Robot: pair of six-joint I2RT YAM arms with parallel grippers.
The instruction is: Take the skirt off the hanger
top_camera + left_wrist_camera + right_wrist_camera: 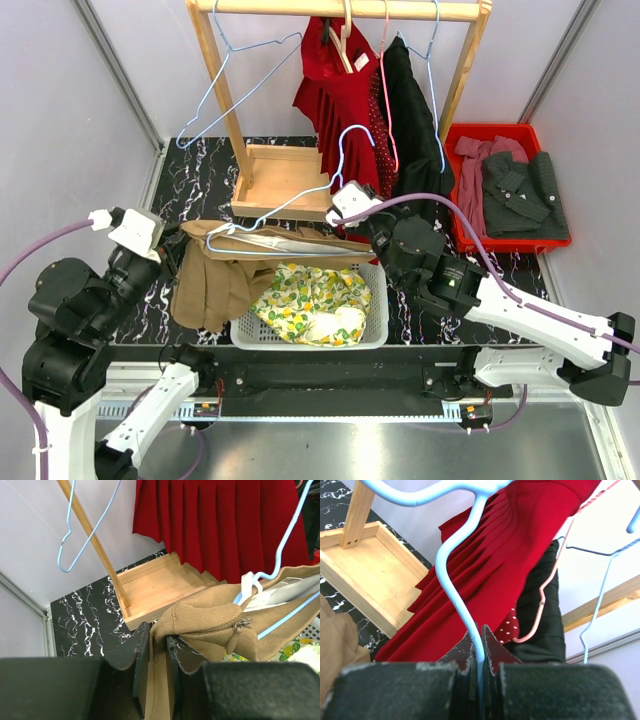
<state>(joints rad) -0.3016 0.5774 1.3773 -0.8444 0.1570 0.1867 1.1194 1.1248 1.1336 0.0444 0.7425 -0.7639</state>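
Left arm reaches in from the basket's left side, its tool [155, 645] narrow, pinching a fold of the tan skirt [215, 280]. The skirt is held up in the air above the basket [305, 342], hung on the blue hanger [440, 560]. Right arm stretches past the basket's far right corner, tool [480, 640] clamped tight on the hanger's neck. Behind the basket, a red dress [340, 110] crowds the hook.

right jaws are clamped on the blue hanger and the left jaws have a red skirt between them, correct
Not quite. The cloth between the left jaws is tan, not red: it is the tan skirt, as the left wrist view shows. The right jaws are indeed clamped on the blue hanger.
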